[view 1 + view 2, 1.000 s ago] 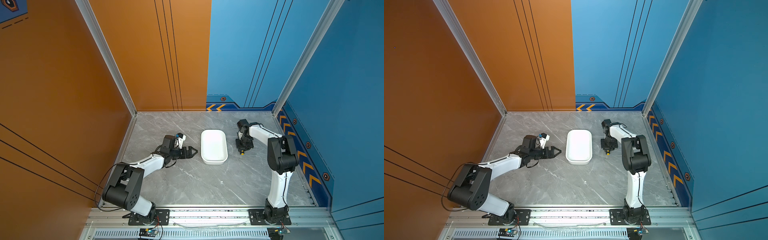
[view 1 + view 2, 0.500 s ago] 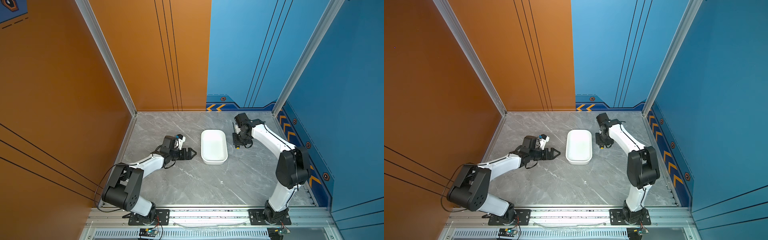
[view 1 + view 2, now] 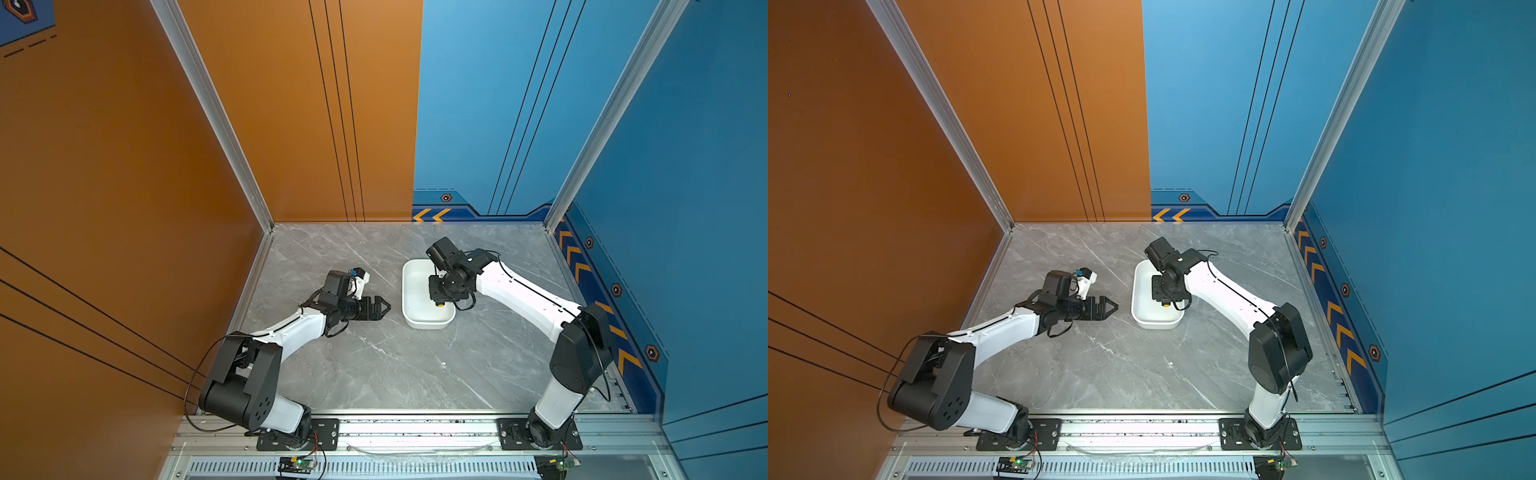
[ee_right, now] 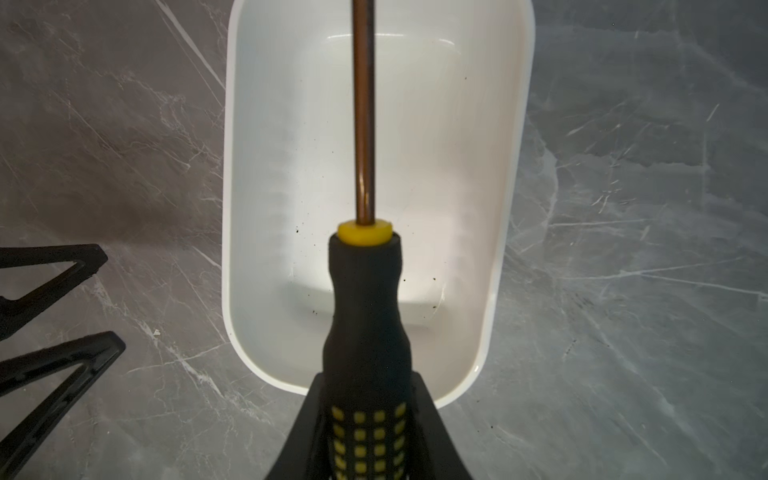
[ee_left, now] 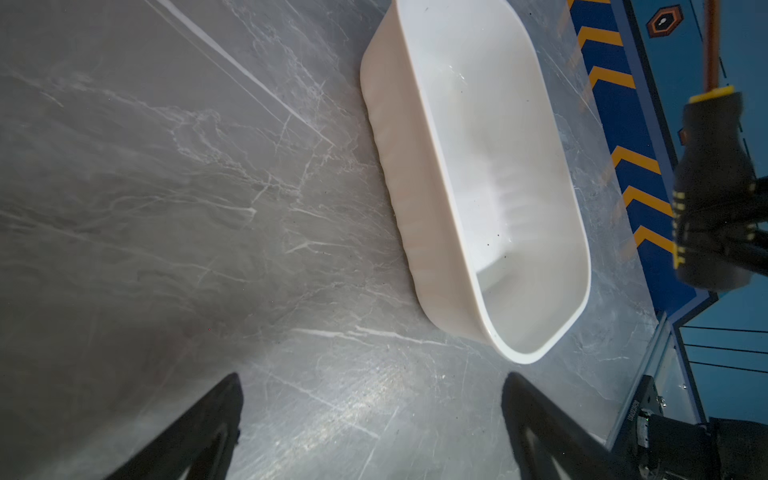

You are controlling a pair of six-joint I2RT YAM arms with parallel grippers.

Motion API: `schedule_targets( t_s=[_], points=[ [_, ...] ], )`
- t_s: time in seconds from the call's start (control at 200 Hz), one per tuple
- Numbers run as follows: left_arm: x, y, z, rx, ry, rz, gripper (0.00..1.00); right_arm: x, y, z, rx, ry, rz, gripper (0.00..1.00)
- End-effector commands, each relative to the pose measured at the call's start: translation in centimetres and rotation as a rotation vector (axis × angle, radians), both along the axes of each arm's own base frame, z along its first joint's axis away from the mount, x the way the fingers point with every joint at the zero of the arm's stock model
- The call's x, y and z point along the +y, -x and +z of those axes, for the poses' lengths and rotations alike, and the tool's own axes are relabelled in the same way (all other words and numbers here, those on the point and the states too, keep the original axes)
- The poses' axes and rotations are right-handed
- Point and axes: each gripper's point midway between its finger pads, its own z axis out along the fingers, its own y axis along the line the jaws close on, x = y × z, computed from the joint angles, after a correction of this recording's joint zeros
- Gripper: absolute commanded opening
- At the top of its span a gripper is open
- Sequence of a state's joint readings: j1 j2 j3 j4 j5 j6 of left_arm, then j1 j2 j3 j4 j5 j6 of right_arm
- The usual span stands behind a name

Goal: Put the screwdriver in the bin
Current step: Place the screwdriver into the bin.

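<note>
Right wrist view looks along the screwdriver (image 4: 365, 316): its black-and-yellow handle is pinched between the closed jaws of the right gripper (image 4: 365, 419), and the thin shaft runs out over the white bin (image 4: 286, 124), roughly in line with the bin's long sides. In both top views this gripper hangs above the half of the bin nearer the robot, with the yellow end cap showing just under it, inside the bin's outline. The tool looks clear of the bin floor, though how far above it cannot be told. The left gripper (image 3: 380, 308) sits low over the surface (image 3: 374, 374) just beside the bin, jaws spread and holding nothing, out of the way. The step in hand is most likely the release. To do it well, the right arm should keep the shaft parallel to the long sides so that tip and cap both land inside the rim. It should come down close to the floor before letting go, so the round handle does not bounce or roll. Because the handle end seems near the bin's near rim, easing slightly toward the far end first would be safer. The jaws should then open fully and lift straight up.
</note>
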State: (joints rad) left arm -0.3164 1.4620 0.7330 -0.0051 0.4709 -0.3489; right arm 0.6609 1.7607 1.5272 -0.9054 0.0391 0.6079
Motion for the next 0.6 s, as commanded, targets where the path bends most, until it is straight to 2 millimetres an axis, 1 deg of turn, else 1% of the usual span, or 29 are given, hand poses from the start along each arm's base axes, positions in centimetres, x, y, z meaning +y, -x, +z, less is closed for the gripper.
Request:
schedule_targets(
  t_s=[0.0,0.24,0.596],
  points=[
    [0.0,0.3,0.7,-0.021,-0.016,-0.019,0.98,0.2,-1.1,-0.5,-0.027,0.021,-0.090,0.00],
    [0.1,0.5,0.9,-0.037,-0.014,-0.019,0.98,0.9,-1.5,-3.4,0.026,0.054,-0.093,0.00],
    [0.2,0.5,0.8,-0.035,-0.017,-0.014,0.98,1.4,-3.3,-6.4,0.075,0.077,-0.110,0.00]
  ],
)
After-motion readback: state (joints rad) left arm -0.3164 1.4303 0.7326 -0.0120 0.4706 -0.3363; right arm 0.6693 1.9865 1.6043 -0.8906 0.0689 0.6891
